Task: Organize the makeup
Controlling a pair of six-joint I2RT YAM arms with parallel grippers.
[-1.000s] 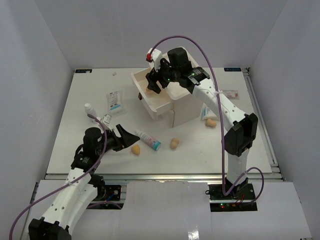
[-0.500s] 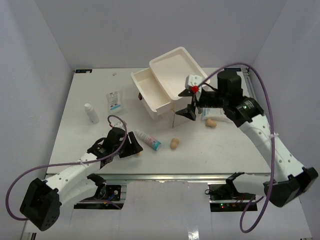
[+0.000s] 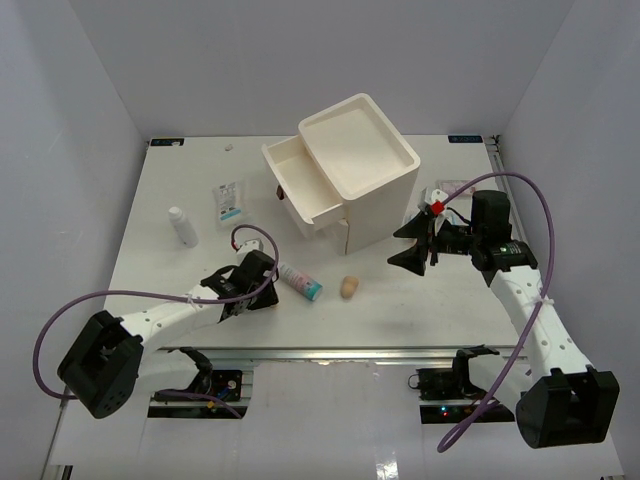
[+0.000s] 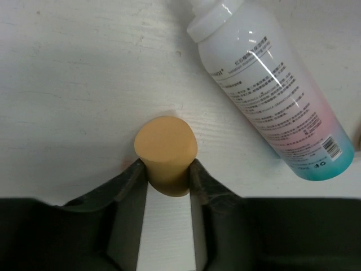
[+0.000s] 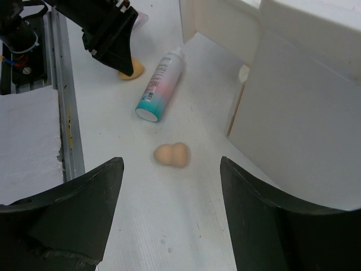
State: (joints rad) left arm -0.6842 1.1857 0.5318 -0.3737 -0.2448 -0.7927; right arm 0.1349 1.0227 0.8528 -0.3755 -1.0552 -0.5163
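In the left wrist view a tan egg-shaped sponge (image 4: 165, 152) lies on the table, and the two fingers of my left gripper (image 4: 165, 172) press on both its sides. From above, the left gripper (image 3: 262, 292) hides that sponge. The white tube with a teal cap (image 3: 298, 280) lies just right of it. A second tan sponge (image 3: 349, 288) lies alone at the table's middle front. My right gripper (image 3: 402, 246) hangs open, raised, right of the box and facing this sponge (image 5: 172, 154). A small white bottle (image 3: 182, 227) and a blue-print sachet (image 3: 229, 200) sit at the left.
The cream drawer box (image 3: 345, 175) stands at the back middle with its upper drawer pulled out to the left. A pink-print sachet (image 3: 455, 188) shows behind the right arm. The metal rail (image 3: 330, 352) runs along the table's near edge.
My left gripper has come down onto the tan sponge and closed on it. My right arm has swung from above the drawer, down and to the right of the box.
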